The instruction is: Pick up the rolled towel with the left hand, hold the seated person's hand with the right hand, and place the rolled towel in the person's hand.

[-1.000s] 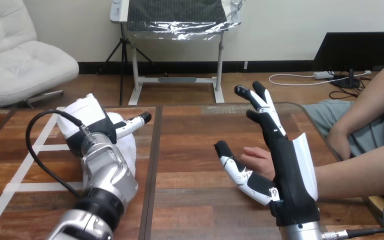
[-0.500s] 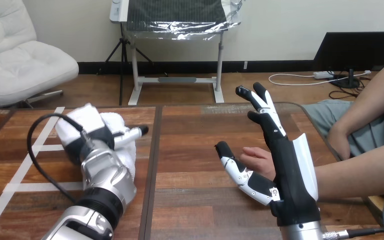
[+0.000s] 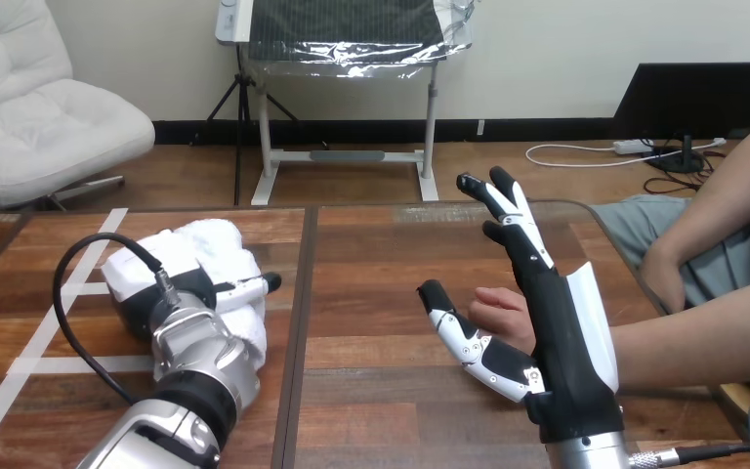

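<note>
Fingers (image 3: 527, 239) of the right hand (image 3: 559, 342) are straight and spread, not closed round the person's hand (image 3: 496, 311) just beside them, well to the right of the soft white rolled towel (image 3: 210, 249). The left hand (image 3: 171, 293) has come down onto the towel's near side. I cannot tell if it grips. The towel still lies on the brown wooden table (image 3: 381, 274), so the pick-up looks not done.

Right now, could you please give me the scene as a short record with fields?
towel: on the table, left half, under the left hand
left hand: on the towel; grip hidden
right hand: open, upright, beside the person's hand, not curled round it
person's hand: at the table's right half, empty
task: towel not yet handed over
</note>
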Robot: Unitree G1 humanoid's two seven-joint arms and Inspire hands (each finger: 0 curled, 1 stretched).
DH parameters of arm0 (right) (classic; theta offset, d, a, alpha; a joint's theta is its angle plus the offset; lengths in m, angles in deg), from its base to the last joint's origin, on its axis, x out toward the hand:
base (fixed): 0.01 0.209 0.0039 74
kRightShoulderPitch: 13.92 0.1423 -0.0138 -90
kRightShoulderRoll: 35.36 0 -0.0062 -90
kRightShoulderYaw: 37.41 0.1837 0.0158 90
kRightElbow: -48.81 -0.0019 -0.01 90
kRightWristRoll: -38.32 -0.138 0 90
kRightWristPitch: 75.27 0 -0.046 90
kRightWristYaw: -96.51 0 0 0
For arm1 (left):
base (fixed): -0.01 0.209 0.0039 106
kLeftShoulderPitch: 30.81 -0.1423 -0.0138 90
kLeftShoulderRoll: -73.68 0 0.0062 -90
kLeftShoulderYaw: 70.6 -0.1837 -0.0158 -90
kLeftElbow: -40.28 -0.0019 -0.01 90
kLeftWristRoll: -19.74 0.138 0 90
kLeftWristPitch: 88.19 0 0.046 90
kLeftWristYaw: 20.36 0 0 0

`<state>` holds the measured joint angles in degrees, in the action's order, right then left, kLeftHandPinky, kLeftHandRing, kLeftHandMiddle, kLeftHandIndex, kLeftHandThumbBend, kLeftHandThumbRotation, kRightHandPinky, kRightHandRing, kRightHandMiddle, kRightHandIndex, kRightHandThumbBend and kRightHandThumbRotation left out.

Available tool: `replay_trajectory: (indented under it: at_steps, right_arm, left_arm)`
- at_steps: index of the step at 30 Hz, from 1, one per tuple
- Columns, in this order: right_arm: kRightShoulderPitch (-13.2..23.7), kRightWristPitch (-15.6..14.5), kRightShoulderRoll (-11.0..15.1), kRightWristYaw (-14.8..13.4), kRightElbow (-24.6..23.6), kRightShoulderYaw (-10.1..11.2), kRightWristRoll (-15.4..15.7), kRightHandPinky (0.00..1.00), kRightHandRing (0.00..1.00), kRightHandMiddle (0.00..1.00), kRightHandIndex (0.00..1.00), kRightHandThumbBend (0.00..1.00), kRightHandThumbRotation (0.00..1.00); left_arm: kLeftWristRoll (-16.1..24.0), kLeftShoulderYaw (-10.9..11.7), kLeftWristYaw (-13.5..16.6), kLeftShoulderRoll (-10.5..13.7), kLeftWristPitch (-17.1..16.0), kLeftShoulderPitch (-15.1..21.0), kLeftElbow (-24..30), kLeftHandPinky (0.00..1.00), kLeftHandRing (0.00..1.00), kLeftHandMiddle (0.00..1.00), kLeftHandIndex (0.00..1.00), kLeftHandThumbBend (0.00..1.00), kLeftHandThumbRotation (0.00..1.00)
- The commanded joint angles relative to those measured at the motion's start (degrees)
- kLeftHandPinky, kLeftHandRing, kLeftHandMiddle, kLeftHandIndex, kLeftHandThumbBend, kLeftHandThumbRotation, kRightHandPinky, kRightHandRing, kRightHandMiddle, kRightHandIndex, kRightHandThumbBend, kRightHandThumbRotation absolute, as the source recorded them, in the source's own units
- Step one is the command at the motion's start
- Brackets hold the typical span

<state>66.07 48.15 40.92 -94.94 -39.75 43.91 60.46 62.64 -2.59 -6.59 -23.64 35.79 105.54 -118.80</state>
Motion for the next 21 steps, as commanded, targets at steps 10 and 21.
replay_trajectory:
  at_steps: [10, 21]
  right_arm:
    - [3.31, -0.91, -0.24, 0.84, -3.68, 0.47, -1.25, 0.91, 0.98, 1.00, 0.88, 0.39, 0.07]
    - [3.19, -1.23, 0.03, 1.20, -4.06, 0.47, -1.23, 0.91, 0.98, 1.00, 0.88, 0.39, 0.07]
  left_arm:
    - [0.35, -3.70, -0.93, 1.59, -1.34, 5.28, -4.21, 0.99, 0.98, 1.00, 1.00, 1.00, 0.95]
    - [-0.56, -3.95, -1.80, 2.15, -3.62, 4.74, -4.91, 0.89, 0.93, 0.99, 1.00, 1.00, 0.93]
